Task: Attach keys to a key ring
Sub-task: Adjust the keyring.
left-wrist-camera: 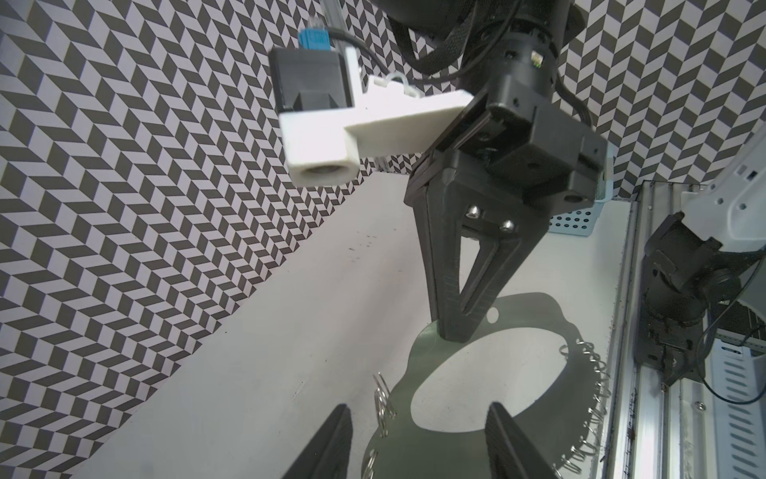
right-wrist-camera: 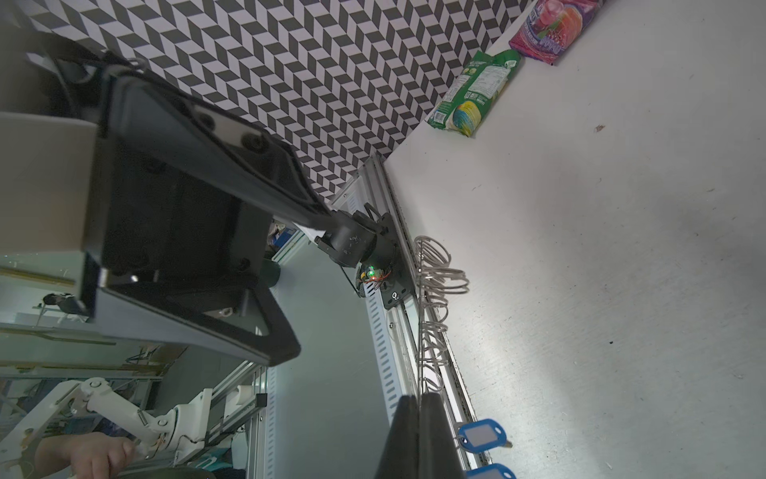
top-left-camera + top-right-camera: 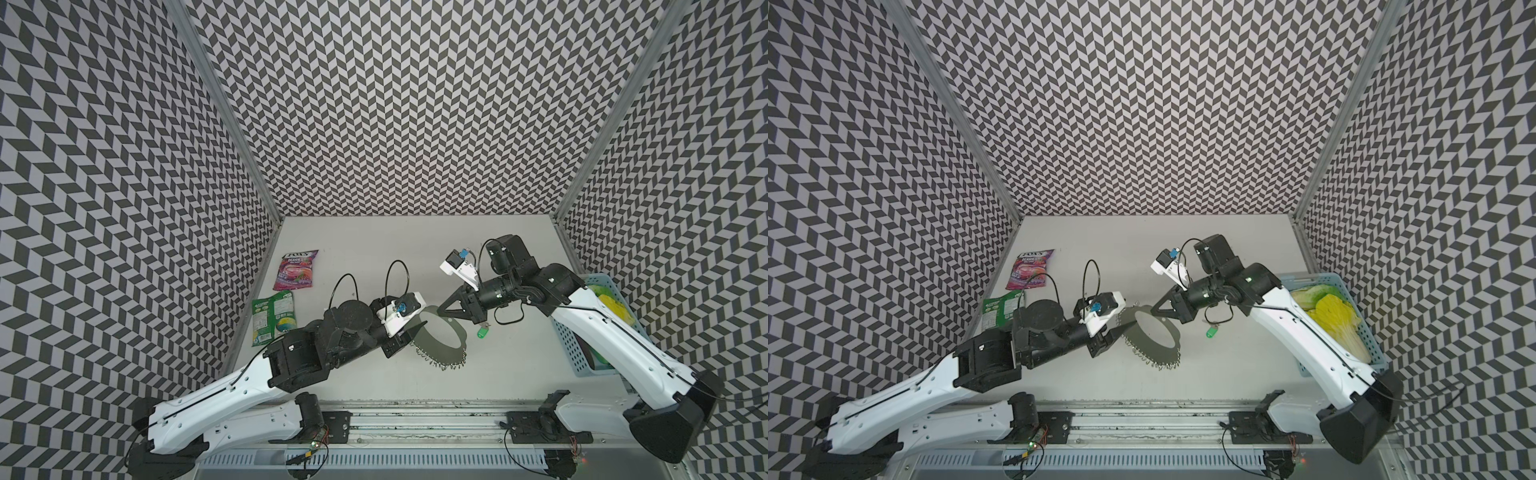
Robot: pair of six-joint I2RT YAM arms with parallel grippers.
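Along the left side of the white table point(image 3: 374, 382), a purple berry-candy bag point(image 3: 296, 269) is lying flat near the wall. A green snack bag point(image 3: 272, 318) is lying beside it, nearer the robot.

The left gripper point(image 1: 418, 448) is reaching in toward the middle of the table. Its jaws are standing partly apart, one on either side of the near arm of the key ring point(image 1: 534, 311), a flat dark gray crescent-shaped plate fringed with small silver wire rings point(image 1: 592, 373). I cannot tell whether either finger is touching the plate.

In both top views the key ring point(image 3: 1156, 353) is held in the air above the centre of the table, between the two grippers. The right gripper point(image 1: 454, 331) is coming in from the far right with its jaws closed, pinching the plate's far edge. In the right wrist view the plate is showing edge-on, in line with the closed fingers point(image 2: 431, 435). Two blue plastic key tags point(image 2: 481, 433) are showing just beside them.

The green-tagged key point(image 3: 482, 332) (a small silver metal key on a bright green oblong plastic tag) is lying on the table just right of the key ring. It is apart from the plate, below the right wrist.

At the far right, a light blue perforated plastic basket point(image 3: 575, 353) is holding yellow and green items, and the right arm is partly hiding it.
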